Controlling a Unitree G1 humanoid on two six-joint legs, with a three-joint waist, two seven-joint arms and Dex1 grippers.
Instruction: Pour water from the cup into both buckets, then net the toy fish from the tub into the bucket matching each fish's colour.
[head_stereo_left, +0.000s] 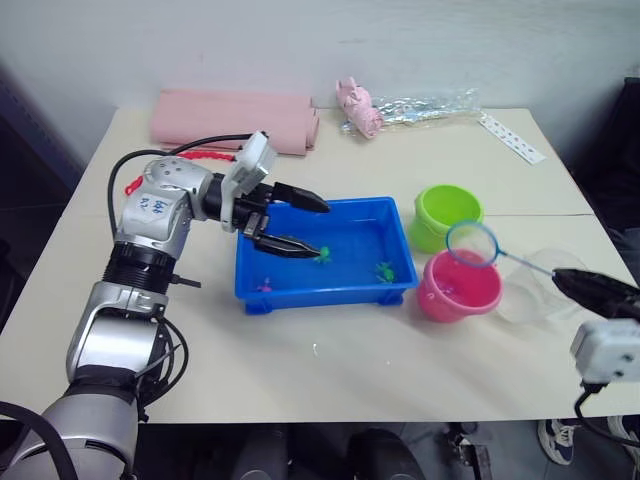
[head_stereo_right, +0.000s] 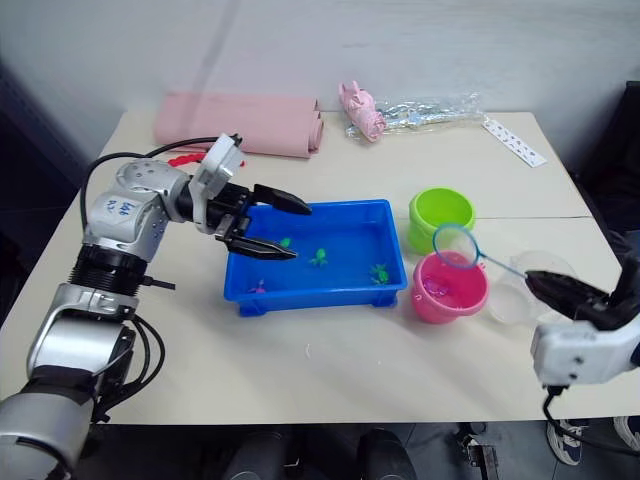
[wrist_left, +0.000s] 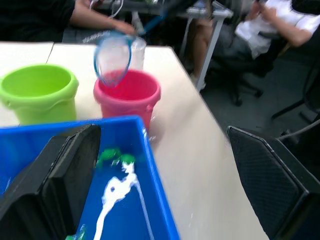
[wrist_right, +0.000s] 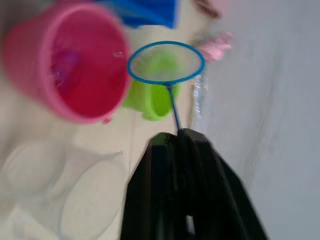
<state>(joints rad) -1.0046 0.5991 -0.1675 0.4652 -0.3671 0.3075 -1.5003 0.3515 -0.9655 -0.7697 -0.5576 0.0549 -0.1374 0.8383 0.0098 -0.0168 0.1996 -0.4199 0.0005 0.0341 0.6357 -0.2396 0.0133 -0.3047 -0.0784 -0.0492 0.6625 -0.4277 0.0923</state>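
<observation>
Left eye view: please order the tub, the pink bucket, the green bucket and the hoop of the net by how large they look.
1. The tub, clearly largest.
2. The pink bucket and the green bucket: they look about alike, so I do not rank them.
3. The net hoop, smallest, though held above the buckets.

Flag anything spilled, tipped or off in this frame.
Nothing stands out. The lime green plastic bucket, bright pink plastic bucket and clear plastic measuring cup stand upright; the shallow blue rectangular plastic tub sits flat.
</observation>
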